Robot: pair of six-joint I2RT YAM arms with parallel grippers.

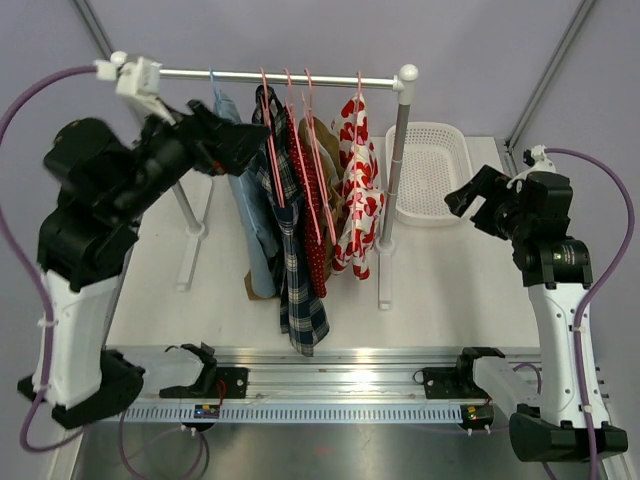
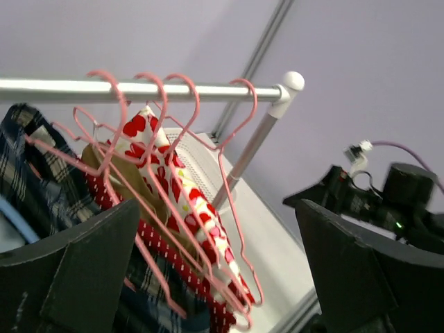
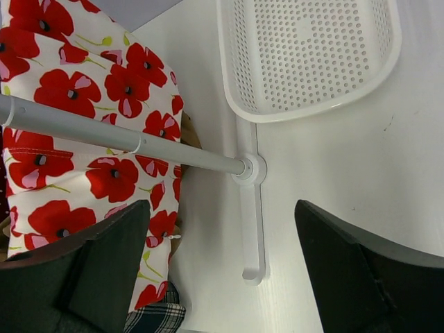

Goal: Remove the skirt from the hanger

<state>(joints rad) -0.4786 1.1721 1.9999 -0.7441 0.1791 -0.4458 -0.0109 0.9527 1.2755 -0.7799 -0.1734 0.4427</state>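
- The left gripper (image 1: 236, 141), black with two fingers, is raised to the level of the rack's rail. Its jaws stand wide apart and hold nothing.
- It points at the left end of a row of hanging clothes, just beside a dark plaid garment (image 1: 296, 270) and a pale blue denim one (image 1: 255, 230).
- From the left wrist view, four pink wire hangers (image 2: 166, 104) hook over the silver metal rail (image 2: 55, 89) straight ahead between the fingers.
- The right gripper (image 1: 470, 208) hovers well to the right of the rack, also wide open and empty. It faces the rack's grey upright post (image 1: 396, 170).
- The white skirt printed with red poppies (image 1: 362, 190) hangs on the rightmost pink hanger, at the end of the rail nearest that post. Neither gripper touches it.
- Between the poppy skirt and the plaid garment hang a red garment with white dots (image 1: 313, 245) and a tan one, mostly hidden.
- A white perforated plastic basket (image 1: 428, 127) sits on the white surface (image 1: 450, 290) just to the right of the post, behind the right gripper.
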